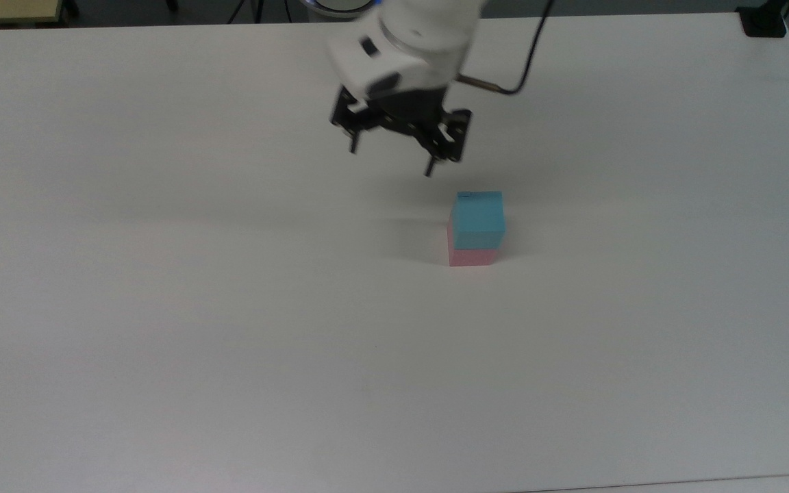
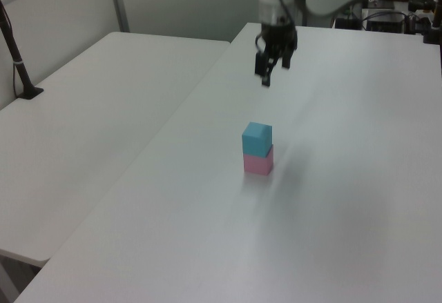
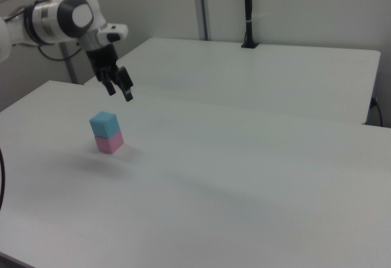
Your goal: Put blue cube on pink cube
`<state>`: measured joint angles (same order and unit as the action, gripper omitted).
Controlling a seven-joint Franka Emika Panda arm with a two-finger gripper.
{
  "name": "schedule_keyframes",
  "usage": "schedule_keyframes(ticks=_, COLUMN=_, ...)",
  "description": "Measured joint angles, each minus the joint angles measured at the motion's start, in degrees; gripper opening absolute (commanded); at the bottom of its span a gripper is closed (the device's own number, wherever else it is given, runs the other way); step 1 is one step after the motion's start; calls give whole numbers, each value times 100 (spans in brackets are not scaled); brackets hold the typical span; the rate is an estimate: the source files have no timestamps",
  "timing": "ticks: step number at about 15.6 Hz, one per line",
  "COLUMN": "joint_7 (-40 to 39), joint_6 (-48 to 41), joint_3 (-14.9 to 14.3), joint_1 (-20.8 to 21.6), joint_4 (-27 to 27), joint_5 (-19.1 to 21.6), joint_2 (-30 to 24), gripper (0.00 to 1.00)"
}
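- On the white tabletop (image 1: pixel 161 308) the blue cube (image 1: pixel 478 219) sits on top of the pink cube (image 1: pixel 471 256), slightly offset toward the top view's right.
- Most of the pink cube is hidden under the blue one in the top view; the left view shows its side faces.
- Well apart from the stack, up and toward the top view's left, the gripper (image 1: pixel 394 152) hangs in the air, fingers spread, holding nothing.
- Its arm is cut off at the top edge, and motion blur softens it.

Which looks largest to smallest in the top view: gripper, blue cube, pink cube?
1. Gripper, open.
2. Blue cube.
3. Pink cube, mostly hidden beneath the blue one; their true sizes may match.
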<state>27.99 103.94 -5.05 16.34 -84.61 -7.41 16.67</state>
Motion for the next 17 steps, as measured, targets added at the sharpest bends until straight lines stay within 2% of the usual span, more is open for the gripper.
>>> schedule_keyframes(ticks=4, joint_7=-206, joint_6=-525, joint_3=0, joint_1=-397, joint_4=3, joint_5=1, joint_2=-572, gripper=100)
schedule_keyframes(ticks=8, joint_7=-1064, joint_6=-1103, joint_3=-5, joint_1=-805, joint_4=-50, joint_5=4, joint_2=-1177, gripper=100)
schedule_keyframes(ticks=13, joint_7=-1904, joint_6=-1123, joint_3=-6, joint_1=-1204, joint_4=-370, joint_5=7, joint_2=-1579, gripper=100)
schedule_keyframes(ticks=17, joint_7=-2320, joint_6=-1076, joint_3=-6, joint_1=-1365, joint_4=-672, joint_5=7, joint_2=-1750, gripper=100)
